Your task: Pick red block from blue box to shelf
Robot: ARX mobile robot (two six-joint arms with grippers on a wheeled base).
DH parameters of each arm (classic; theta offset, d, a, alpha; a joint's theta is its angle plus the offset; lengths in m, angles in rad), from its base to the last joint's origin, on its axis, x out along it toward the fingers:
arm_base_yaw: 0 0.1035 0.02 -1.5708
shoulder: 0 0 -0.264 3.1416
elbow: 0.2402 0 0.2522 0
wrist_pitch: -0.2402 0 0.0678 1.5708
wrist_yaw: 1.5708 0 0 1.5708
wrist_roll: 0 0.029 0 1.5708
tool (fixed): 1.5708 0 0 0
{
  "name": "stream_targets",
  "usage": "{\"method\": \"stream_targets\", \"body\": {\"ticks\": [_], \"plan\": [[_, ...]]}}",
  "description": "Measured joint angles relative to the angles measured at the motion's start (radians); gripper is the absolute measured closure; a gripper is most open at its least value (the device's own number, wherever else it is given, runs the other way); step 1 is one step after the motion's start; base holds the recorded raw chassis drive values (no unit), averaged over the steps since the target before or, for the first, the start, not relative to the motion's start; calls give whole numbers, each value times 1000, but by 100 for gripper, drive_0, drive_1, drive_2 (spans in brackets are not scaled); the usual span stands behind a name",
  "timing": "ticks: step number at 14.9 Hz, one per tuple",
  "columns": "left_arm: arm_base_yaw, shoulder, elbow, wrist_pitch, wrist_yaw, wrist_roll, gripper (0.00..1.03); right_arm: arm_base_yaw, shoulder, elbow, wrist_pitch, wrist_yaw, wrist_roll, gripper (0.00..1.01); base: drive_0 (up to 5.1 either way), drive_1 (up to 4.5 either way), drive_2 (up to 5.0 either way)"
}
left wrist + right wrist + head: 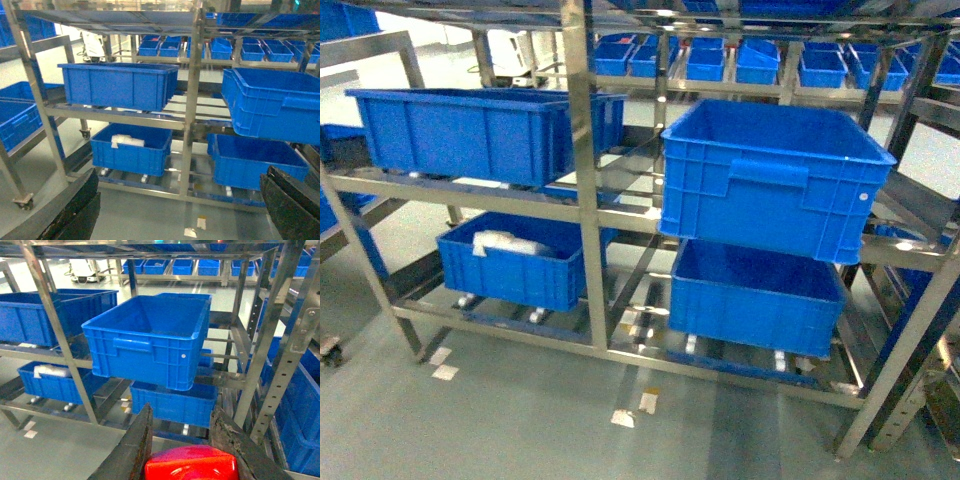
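Note:
The red block [190,464], bright and glossy, fills the bottom of the right wrist view. My right gripper [182,415] is shut on it, one dark finger on each side. It hangs in front of the stainless-steel shelf [60,340], facing the shelf's middle tier. My left gripper [180,192] is open with only floor between its wide-apart fingers, and it also faces the shelf [192,100]. The head view shows the shelf [576,150] but neither gripper. The blue box is in view.
Bright blue ribbed crates sit on the shelf's roller tracks. A large one [770,180] tilts forward on the middle right tier, with another [755,295] below it. At left stand a long crate [480,130] and a lower one holding a white bag [515,260]. More racks stand behind.

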Motion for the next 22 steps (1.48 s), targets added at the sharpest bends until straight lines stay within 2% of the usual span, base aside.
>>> {"method": "stream_targets", "body": {"ticks": [10, 14, 22], "plan": [[0, 0, 0, 4, 0, 0, 5, 0, 1, 0, 4, 0, 0, 73, -157, 276, -590], [-1, 0, 0, 1, 1, 0, 5, 0, 2, 0, -1, 0, 0, 73, 39, 468, -391], [1, 0, 0, 1, 0, 0, 5, 0, 3, 0, 2, 0, 0, 73, 60, 60, 60]]}}
